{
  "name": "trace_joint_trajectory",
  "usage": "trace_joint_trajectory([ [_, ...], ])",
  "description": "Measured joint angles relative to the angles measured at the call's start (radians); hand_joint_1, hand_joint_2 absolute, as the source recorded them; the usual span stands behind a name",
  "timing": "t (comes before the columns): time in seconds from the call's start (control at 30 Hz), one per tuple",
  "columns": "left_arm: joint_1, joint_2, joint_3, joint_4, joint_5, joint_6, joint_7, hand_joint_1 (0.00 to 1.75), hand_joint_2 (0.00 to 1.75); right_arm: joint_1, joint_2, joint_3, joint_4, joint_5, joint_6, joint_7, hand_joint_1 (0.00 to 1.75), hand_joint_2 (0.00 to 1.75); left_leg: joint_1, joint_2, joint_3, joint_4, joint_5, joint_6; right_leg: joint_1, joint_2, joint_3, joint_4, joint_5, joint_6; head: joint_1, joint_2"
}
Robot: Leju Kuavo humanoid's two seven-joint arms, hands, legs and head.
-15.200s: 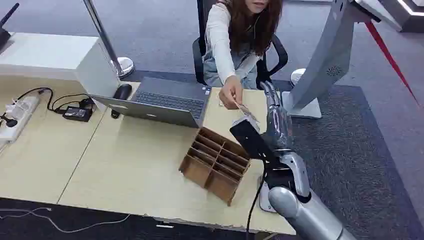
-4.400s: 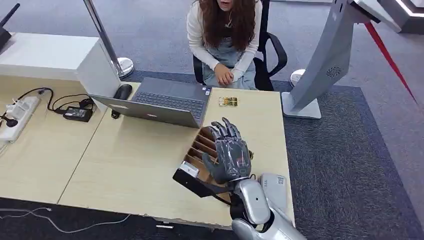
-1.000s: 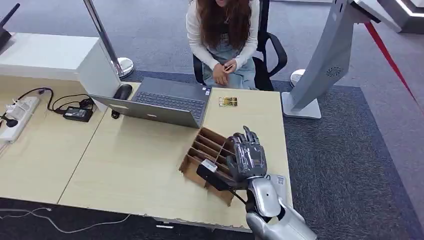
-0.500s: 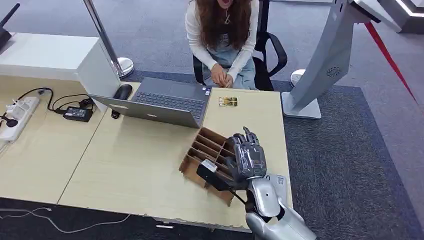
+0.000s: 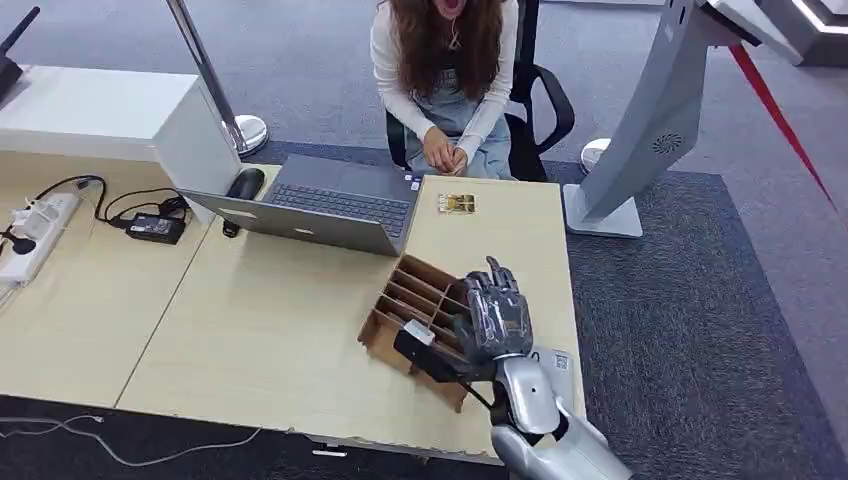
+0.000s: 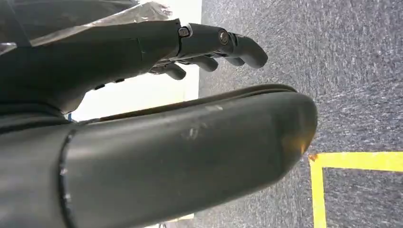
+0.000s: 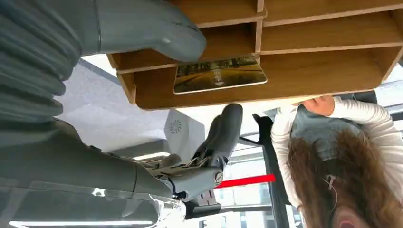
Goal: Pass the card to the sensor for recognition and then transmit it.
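My right hand hovers over the right end of the wooden compartment organizer on the desk, fingers pointing away from me. In the right wrist view a landscape-printed card lies inside one organizer compartment. The thumb ends just beside that card, and the dark fingers are spread well off it. A flat white sensor unit lies on the desk by my forearm. Another card lies on the desk's far side. My left hand hangs over carpet, fingers loosely extended and holding nothing.
An open laptop, a mouse, a power adapter and a power strip occupy the desk's left and back. A person sits across the desk. A white kiosk stands on the carpet at right.
Since 4.4 s ago my right hand has shifted right, to the organizer's right end. Over the last second it has stayed almost still; the person's hands have moved slightly.
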Motion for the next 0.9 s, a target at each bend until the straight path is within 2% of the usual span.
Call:
trace_joint_trajectory([
  [0.03, 0.0, 0.0, 0.0, 0.0, 0.0, 0.0, 0.0, 0.0, 0.0, 0.0, 0.002, 0.0, 0.002, 0.0, -0.003, -0.001, 1.41, 1.75, 0.0, 0.0, 0.0, 0.0, 0.0, 0.0, 0.0, 0.0, 0.0, 0.0, 0.0, 0.0, 0.0, 0.0],
  [0.07, 0.0, 0.0, 0.0, 0.0, -0.001, 0.0, -0.002, 0.0, 0.0, 0.0, 0.004, 0.0, 0.004, -0.002, -0.005, -0.002, 1.54, 1.75, 0.0, 0.0, 0.0, 0.0, 0.0, 0.0, 0.0, 0.0, 0.0, 0.0, 0.0, 0.0, 0.0, 0.0],
  [0.17, 0.0, 0.0, 0.0, 0.0, -0.002, 0.0, -0.003, 0.0, 0.0, -0.001, 0.008, 0.0, 0.01, -0.002, -0.007, -0.003, 1.59, 1.75, 0.0, 0.0, 0.0, 0.0, 0.0, 0.0, 0.0, 0.0, 0.0, 0.0, 0.0, 0.0, 0.0, 0.0],
  [0.67, 0.0, 0.0, 0.0, 0.0, -0.007, 0.0, -0.008, 0.0, 0.0, -0.009, 0.013, 0.0, 0.021, -0.014, -0.015, -0.003, 1.48, 1.75, 0.0, 0.0, 0.0, 0.0, 0.0, 0.0, 0.0, 0.0, 0.0, 0.0, 0.0, 0.0, 0.0, 0.0],
  [0.9, 0.0, 0.0, 0.001, 0.0, -0.011, 0.0, -0.013, 0.0, 0.0, -0.01, 0.013, 0.0, 0.027, -0.018, -0.032, -0.011, 1.59, 1.75, 0.0, 0.0, 0.0, 0.0, 0.0, 0.0, 0.0, 0.0, 0.0, 0.0, 0.0, 0.0, 0.0, 0.0],
])
